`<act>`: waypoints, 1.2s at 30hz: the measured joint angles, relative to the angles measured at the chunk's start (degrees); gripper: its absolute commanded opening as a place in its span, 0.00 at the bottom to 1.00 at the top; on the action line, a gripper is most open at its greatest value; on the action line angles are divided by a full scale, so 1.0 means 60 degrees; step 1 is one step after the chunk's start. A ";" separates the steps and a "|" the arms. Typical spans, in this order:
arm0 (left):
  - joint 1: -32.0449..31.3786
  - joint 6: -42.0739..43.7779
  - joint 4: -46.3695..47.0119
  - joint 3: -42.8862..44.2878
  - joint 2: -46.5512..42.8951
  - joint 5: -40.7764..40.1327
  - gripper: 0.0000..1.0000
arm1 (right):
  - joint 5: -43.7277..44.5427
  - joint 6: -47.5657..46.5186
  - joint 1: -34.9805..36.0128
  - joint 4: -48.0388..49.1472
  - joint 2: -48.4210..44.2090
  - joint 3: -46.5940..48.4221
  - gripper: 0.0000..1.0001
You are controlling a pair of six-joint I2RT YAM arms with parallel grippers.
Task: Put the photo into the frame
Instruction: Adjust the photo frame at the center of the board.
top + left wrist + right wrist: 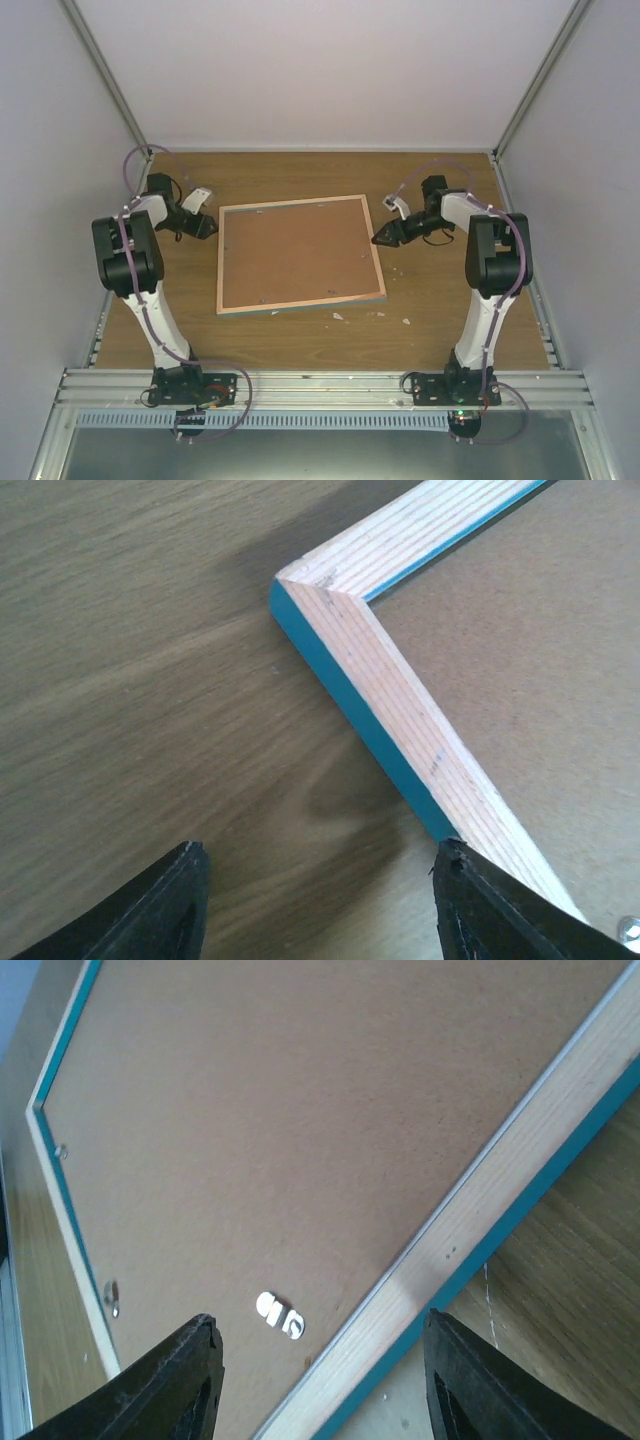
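Note:
The frame (298, 254) lies face down in the middle of the table, its brown backing board up, with a light wood rim and teal edge. The photo is not in view. My left gripper (205, 228) is open and empty just left of the frame's far left corner. In the left wrist view (320, 880) that corner and rail (400, 700) lie ahead, the right finger (480, 905) next to the rail. My right gripper (383, 238) is open and empty at the frame's right edge. In the right wrist view (320, 1345) the jaws straddle the wood rail (480, 1220).
A small metal retaining tab (280, 1315) sits on the backing board near the right rail; others (112, 1295) show along the far rail. White specks (338, 316) lie on the table before the frame. An aluminium rail (320, 385) runs along the near edge.

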 measured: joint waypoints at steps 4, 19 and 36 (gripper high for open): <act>0.0226 -0.0506 -0.0044 -0.0255 -0.0117 0.0867 0.66 | 0.0171 0.0663 0.0240 0.0656 0.0321 -0.0240 0.51; 0.0062 -0.1698 0.0565 -0.1832 -0.1359 0.1293 0.67 | 0.2233 0.2299 -0.0018 0.2102 -0.0393 -0.0481 0.50; -0.0331 -0.1854 0.1366 -0.2204 -0.1366 0.0364 0.68 | 0.5042 0.2543 0.1825 0.3337 0.0306 0.0463 0.61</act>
